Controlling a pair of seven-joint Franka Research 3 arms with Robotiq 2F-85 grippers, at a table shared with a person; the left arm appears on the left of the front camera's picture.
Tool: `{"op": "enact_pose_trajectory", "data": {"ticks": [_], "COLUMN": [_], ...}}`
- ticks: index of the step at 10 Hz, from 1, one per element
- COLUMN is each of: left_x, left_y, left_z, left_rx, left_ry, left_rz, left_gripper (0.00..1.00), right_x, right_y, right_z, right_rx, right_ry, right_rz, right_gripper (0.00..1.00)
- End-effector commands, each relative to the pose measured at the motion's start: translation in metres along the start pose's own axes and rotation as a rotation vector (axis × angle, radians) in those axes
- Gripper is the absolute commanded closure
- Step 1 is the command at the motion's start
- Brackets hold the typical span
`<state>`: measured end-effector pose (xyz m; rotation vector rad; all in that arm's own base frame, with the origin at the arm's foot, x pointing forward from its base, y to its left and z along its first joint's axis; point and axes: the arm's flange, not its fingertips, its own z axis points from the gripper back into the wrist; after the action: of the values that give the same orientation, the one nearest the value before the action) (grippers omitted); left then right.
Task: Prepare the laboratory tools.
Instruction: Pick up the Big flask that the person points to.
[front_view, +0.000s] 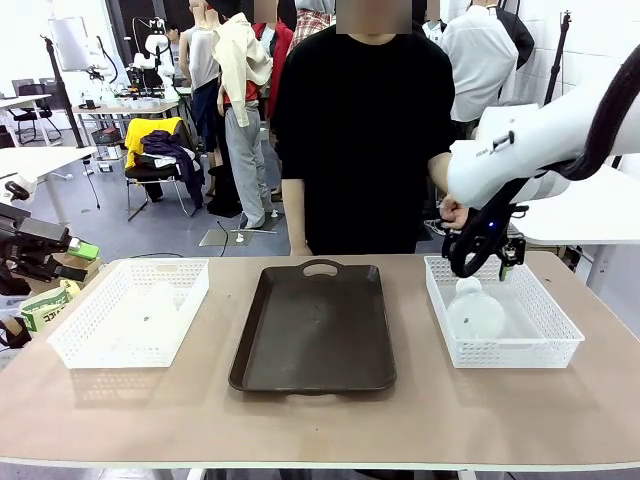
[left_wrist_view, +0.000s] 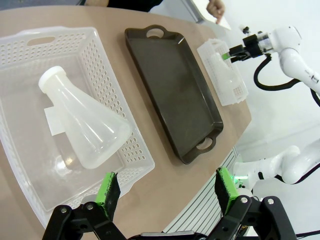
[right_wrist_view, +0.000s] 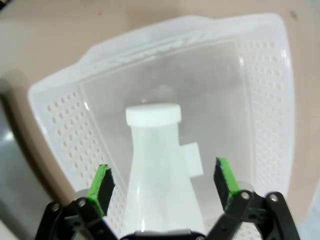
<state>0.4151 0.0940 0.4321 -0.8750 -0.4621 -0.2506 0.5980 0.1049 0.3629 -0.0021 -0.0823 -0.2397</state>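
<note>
A tan table (front_view: 320, 420) holding a tray and two baskets in a row.

The tabletop is flat, light brown and matte, with a pale strip along its near edge. In the middle lies a dark brown rectangular tray (front_view: 315, 335), its long sides running from near to far, with a cut-out handle at each short end. To the left sits a white mesh basket (front_view: 110, 355), and to the right a second white mesh basket (front_view: 515, 352). Both are rectangular with perforated walls. Each stands apart from the tray, with bare tabletop between them.
</note>
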Motion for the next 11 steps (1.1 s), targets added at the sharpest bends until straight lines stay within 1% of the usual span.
{"op": "enact_pose_trajectory", "data": {"ticks": [1,4,6,11], "left_x": [0.0,0.0,0.0,0.0], "left_y": [-0.001,-0.001,-0.001,-0.001], "left_z": [0.001,0.001,0.001,0.001], "left_rx": [-0.014,-0.014,-0.014,-0.014], "left_ry": [-0.008,-0.008,-0.008,-0.008], "left_rz": [-0.002,-0.002,-0.002,-0.002], "left_gripper": [0.0,0.0,0.0,0.0], "right_x": [0.013,0.02,0.019,0.016], "right_y": [0.011,0.01,0.01,0.016], "right_z": [-0.014,-0.028,-0.034,-0.038], "right_rx": [-0.036,-0.061,-0.051,-0.067], "right_ry": [-0.009,-0.004,0.005,0.035], "right_rz": [-0.034,-0.058,-0.088,-0.079], "right_gripper": [0.0,0.0,0.0,0.0]}}
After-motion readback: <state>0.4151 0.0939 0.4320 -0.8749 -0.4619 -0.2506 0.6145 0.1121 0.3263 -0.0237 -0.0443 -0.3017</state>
